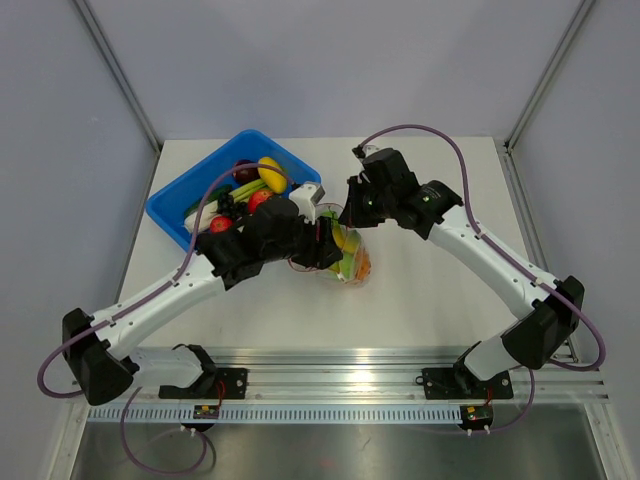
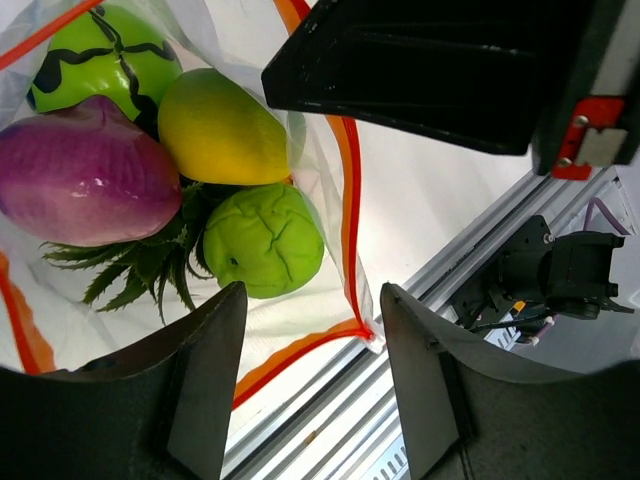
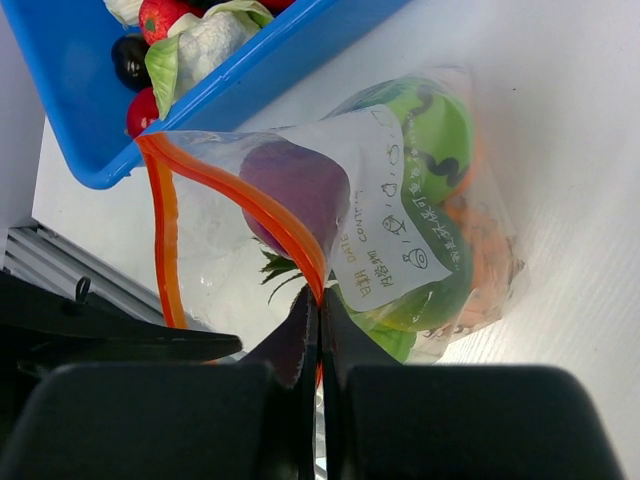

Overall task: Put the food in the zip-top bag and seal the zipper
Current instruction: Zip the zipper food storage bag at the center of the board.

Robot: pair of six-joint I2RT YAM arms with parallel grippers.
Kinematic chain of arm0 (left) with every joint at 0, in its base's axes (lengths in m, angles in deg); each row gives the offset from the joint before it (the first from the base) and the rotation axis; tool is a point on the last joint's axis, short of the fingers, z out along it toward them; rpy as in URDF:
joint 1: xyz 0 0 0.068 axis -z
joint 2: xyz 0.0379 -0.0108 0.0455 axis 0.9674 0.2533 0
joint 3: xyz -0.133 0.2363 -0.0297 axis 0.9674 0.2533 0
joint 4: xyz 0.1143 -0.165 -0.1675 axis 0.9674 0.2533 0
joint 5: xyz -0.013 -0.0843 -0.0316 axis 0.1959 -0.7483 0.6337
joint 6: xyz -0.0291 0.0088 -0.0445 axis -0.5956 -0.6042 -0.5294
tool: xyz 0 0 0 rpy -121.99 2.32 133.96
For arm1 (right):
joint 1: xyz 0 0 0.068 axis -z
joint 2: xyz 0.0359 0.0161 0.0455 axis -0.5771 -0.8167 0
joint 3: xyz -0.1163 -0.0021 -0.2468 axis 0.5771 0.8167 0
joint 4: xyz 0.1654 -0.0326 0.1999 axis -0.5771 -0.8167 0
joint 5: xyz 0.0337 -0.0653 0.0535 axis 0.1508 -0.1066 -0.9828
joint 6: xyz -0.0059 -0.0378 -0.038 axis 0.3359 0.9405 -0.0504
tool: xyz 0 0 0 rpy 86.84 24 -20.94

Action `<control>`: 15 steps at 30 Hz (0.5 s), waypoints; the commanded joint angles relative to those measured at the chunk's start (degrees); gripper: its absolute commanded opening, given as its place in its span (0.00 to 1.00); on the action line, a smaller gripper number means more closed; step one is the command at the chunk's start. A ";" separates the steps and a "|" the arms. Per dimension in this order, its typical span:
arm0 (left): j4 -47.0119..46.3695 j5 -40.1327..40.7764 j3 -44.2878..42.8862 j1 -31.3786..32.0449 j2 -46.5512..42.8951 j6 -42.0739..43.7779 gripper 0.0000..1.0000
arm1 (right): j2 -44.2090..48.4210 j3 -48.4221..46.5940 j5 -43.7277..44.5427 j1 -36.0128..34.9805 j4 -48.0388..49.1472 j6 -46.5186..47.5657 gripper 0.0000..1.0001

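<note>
The clear zip-top bag [image 1: 350,255] lies in the middle of the table with food in it: a purple piece [image 2: 85,170], a yellow lemon [image 2: 220,130], a green apple [image 2: 265,240] and a striped green piece [image 2: 100,50]. Its white label [image 3: 385,225] shows in the right wrist view. My right gripper [image 3: 320,305] is shut on the orange-red zipper [image 3: 270,215] partway along one side of the mouth. My left gripper [image 2: 310,340] is open, its fingers either side of the zipper's corner [image 2: 365,325], not touching it. The bag's mouth stands open.
A blue bin [image 1: 175,205] with more toy food, a yellow piece [image 1: 270,172] and red pieces [image 1: 258,200], stands at the back left, right behind the left arm. The metal rail [image 1: 350,385] runs along the table's near edge.
</note>
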 commanded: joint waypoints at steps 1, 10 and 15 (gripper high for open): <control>-5.79 -2.21 -0.65 0.25 1.67 0.36 0.58 | -0.09 -2.69 -1.32 -0.26 1.42 -0.22 0.00; -9.13 -3.88 -1.26 0.25 5.89 -1.75 0.23 | -0.18 -3.13 -1.33 -0.26 0.89 -0.65 0.00; -7.29 -4.58 -3.98 0.16 8.00 -2.27 0.00 | -0.09 -3.75 -4.31 -0.26 0.45 0.48 0.05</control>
